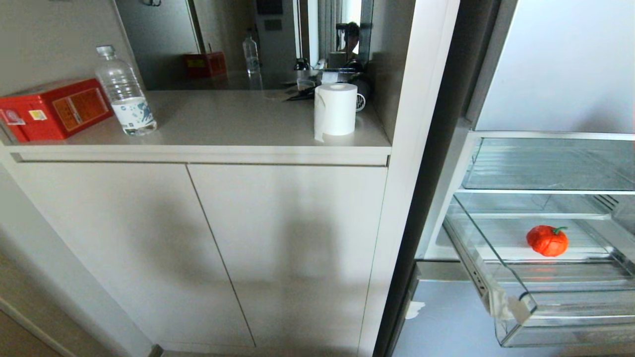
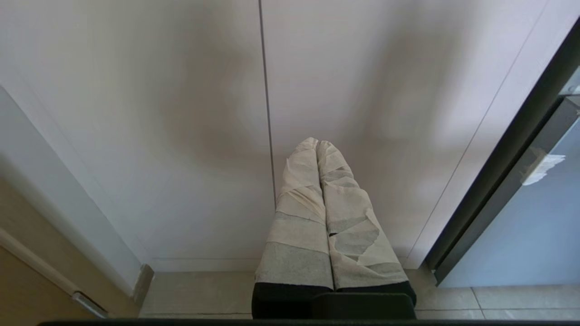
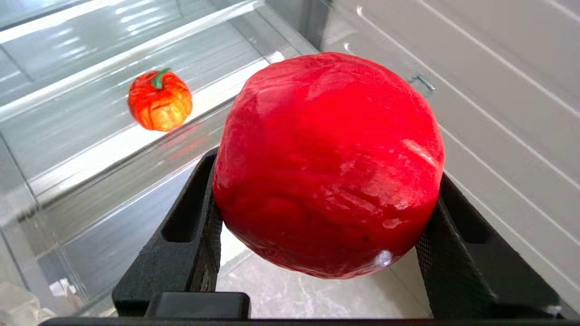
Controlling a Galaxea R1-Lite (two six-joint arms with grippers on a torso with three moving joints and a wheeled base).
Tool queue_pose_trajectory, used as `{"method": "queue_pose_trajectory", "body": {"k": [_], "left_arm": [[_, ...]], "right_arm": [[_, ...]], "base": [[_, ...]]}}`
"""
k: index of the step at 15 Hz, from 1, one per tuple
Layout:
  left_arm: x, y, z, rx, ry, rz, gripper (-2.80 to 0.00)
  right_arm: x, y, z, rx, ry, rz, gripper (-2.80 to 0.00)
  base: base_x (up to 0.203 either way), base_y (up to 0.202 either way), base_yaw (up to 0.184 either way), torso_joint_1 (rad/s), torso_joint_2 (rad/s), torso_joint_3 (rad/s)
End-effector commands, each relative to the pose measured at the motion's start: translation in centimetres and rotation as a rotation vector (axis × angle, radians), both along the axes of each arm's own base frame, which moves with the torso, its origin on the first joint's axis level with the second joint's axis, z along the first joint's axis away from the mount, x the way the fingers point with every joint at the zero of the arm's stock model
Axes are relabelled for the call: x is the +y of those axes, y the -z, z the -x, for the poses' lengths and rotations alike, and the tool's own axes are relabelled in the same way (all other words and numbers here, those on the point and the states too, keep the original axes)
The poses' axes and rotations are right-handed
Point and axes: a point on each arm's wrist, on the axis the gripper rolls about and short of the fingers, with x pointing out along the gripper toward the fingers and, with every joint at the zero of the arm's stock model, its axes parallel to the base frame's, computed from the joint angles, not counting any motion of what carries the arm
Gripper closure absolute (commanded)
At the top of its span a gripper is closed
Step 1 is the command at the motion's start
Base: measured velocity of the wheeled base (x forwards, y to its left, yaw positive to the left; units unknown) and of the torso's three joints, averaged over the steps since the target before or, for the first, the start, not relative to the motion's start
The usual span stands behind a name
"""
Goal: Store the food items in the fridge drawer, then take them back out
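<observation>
While a glossy, rounded red food piece (image 3: 328,163) is clamped between the black jaws of the right pincer (image 3: 324,244), the clear-plastic ribbed fridge drawer (image 3: 113,181) is seen just ahead, with the orange, green-stemmed piece (image 3: 159,105) lying inside.

The left end effector (image 2: 319,149) has two long fingers wrapped in pale, creased tape above a black base. The right end effector (image 3: 326,235) has black fingers (image 3: 190,226) with slotted sides and textured pads.
</observation>
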Motion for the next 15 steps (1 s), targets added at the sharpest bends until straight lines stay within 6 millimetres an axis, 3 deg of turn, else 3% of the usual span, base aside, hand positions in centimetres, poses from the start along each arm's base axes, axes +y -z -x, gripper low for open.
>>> {"method": "queue_pose_trajectory", "body": {"k": [1,11,15], "left_arm": [[0.0,0.0,0.0,0.0,-0.001,0.0,0.0],[0.0,0.0,0.0,0.0,-0.001,0.0,0.0],[0.0,0.0,0.0,0.0,-0.001,0.0,0.0]], "right_arm": [[0.1,0.4,0.4,0.003,0.007,-0.004,0.0],[-0.1,-0.6,2.4,-0.05,0.115,0.039,0.0],[-1.7,-1.3,3.2,-0.116,0.245,0.082,0.0]], "base": [[0.0,0.0,0.0,0.0,0.0,0.0],[-0.001,0.005,-0.167,0.001,0.0,0.002],[0.001,0.008,-0.138,0.005,0.0,-0.001]]}}
